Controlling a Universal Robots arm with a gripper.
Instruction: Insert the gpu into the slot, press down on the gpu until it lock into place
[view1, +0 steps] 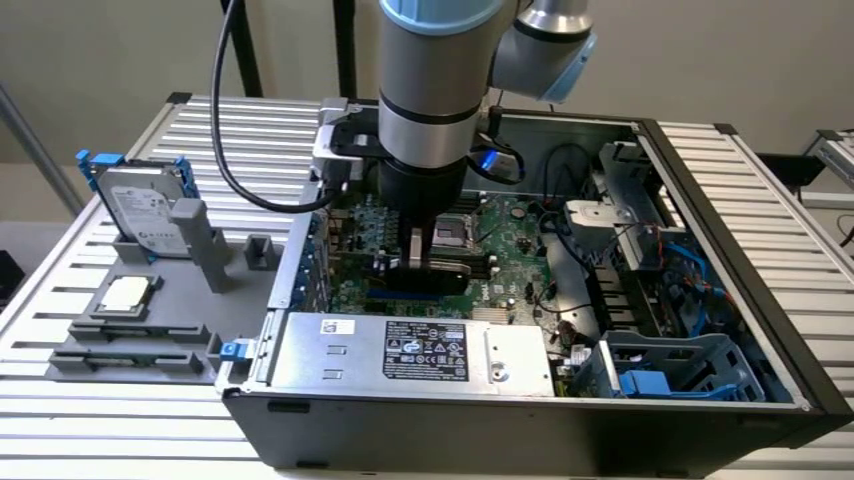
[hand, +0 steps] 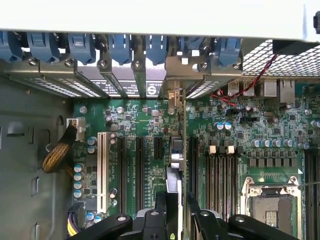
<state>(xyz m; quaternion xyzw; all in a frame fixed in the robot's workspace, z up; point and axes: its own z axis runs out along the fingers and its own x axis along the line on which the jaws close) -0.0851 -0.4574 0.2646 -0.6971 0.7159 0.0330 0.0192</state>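
While its fingers pinch narrowly on the upright gpu (view1: 443, 279), the gripper (hand: 176, 201) stands at the centre of the exterior view. The card sits directly beneath it, along the blue slot (view1: 404, 296) on the green motherboard (view1: 518, 238); whether it is seated, I cannot tell.

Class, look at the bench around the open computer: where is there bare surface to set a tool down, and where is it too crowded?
Bare slats lie on the table behind the grey fixture tray, and at the exterior view's right of the computer case. Crowded: inside the case, where the end effector holds the gpu over the motherboard.
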